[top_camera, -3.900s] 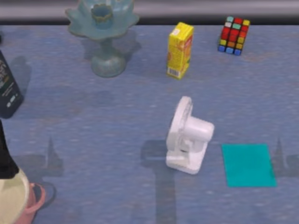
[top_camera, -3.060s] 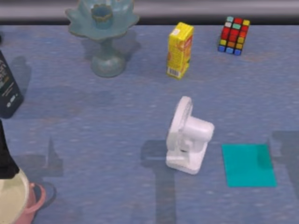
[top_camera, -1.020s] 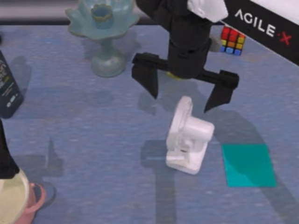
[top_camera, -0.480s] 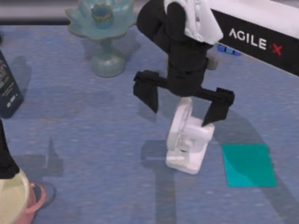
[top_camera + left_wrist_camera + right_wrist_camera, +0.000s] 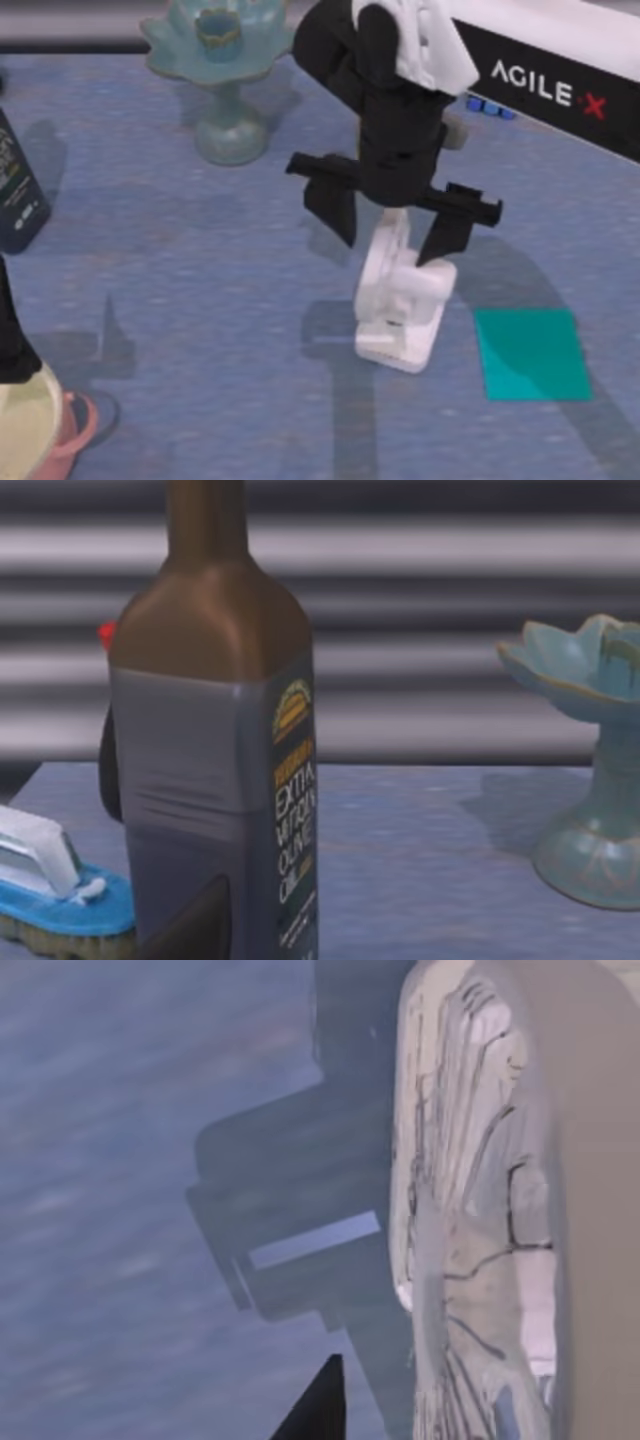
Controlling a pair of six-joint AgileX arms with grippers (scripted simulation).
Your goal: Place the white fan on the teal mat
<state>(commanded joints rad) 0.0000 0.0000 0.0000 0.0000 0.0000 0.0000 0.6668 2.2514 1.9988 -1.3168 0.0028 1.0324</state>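
The right gripper (image 5: 392,229) is hanging directly over the fan (image 5: 403,300) near the middle of the table (image 5: 200,300), its fingers spread wide and straddling the round grille head, one finger (image 5: 335,205) on the left side and the other on the right, neither visibly touching it. The fan is standing upright on its base on the table, just to the left of the mat (image 5: 532,354) and apart from it. The mat is lying flat and bare. In the right wrist view the fan (image 5: 470,1220) is filling the right side of the frame at close range. The left arm is sitting parked at the table's left edge beside an oil bottle (image 5: 215,770), its fingers not discernible. A pedestal dish (image 5: 222,60) is standing at the far side.
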